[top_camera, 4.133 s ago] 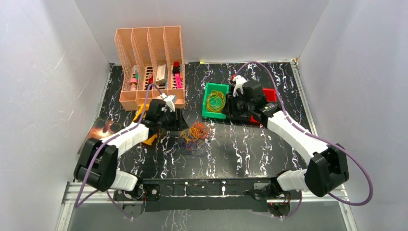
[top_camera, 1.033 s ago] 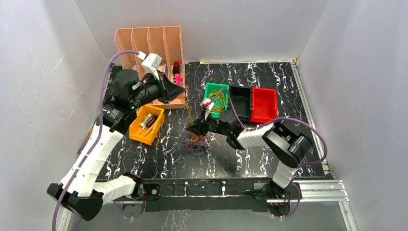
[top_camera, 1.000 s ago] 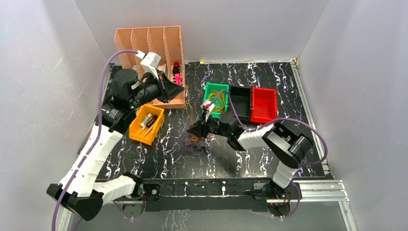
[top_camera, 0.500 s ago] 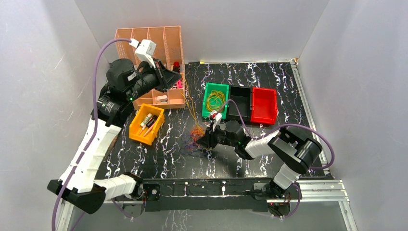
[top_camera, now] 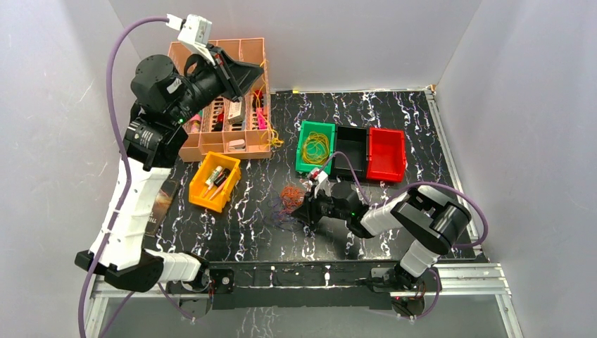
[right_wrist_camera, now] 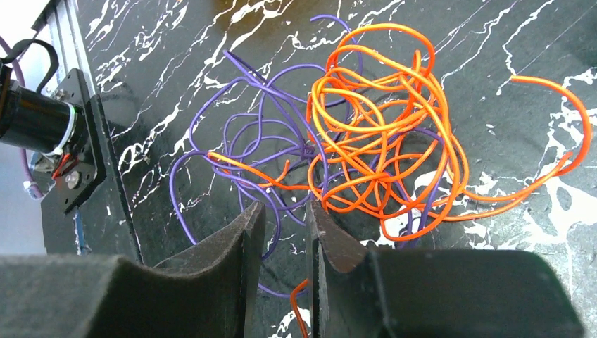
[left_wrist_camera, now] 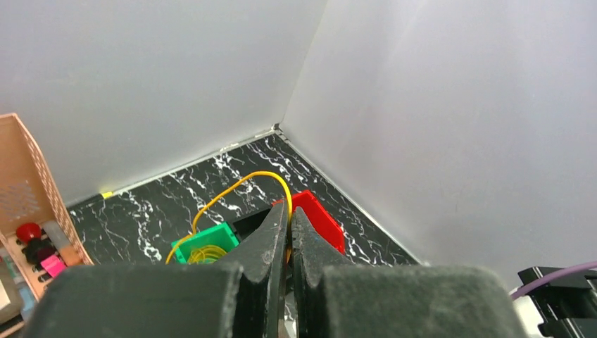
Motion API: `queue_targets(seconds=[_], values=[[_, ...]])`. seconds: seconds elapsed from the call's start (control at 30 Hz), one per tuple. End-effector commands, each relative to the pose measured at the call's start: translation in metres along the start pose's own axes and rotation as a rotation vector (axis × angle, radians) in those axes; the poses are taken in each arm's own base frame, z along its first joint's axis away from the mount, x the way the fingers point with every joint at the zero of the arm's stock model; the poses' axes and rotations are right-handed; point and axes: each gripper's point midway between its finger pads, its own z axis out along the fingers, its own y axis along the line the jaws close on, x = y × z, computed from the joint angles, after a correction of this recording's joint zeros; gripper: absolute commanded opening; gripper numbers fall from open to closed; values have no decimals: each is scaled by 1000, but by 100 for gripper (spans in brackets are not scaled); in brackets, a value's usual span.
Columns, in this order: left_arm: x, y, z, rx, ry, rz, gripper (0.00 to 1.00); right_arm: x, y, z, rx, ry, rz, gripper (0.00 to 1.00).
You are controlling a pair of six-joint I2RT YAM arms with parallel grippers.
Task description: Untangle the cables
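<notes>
The cables lie as a small tangle (top_camera: 287,201) of orange (right_wrist_camera: 384,151) and purple (right_wrist_camera: 257,137) loops on the black marble table. My right gripper (top_camera: 305,210) sits low at the tangle's right edge. Its jaws (right_wrist_camera: 285,211) stand a little apart, open, with thin purple and orange strands on the table between the fingers. My left gripper (top_camera: 258,69) is raised high at the back left, above the peach organiser. It is shut (left_wrist_camera: 288,211) on one yellow cable (left_wrist_camera: 229,189), which arcs out of the jaws and hangs down to the left.
A green bin (top_camera: 304,134) holding yellow loops, a black bin (top_camera: 350,151) and a red bin (top_camera: 387,153) stand in a row behind the tangle. An orange bin (top_camera: 204,193) with small parts is at the left. The peach organiser (top_camera: 232,146) stands at the back left.
My left arm has lifted up and back with the yellow cable in its jaws. My right gripper has slid toward the near edge and down beside the tangle.
</notes>
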Motion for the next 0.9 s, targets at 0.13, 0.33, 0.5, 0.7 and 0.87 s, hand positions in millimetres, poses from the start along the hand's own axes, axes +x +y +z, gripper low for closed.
queue_targets(seconds=[0.13, 0.33, 0.5, 0.7, 0.87], values=[[-29, -9, 8, 38, -55, 56, 0, -14, 9, -7, -20, -62, -21, 38], [-18, -8, 12, 47, -27, 47, 0, -52, 28, -24, -23, -115, -86, 47], [-5, -3, 17, 46, -1, 31, 0, -96, 40, -48, 34, -185, -160, 60], [17, 2, 35, 76, 47, -18, 0, -129, 19, -92, 280, -267, -170, 65], [35, 8, 50, 93, 82, -44, 0, -135, -2, -130, 477, -289, -136, 68]])
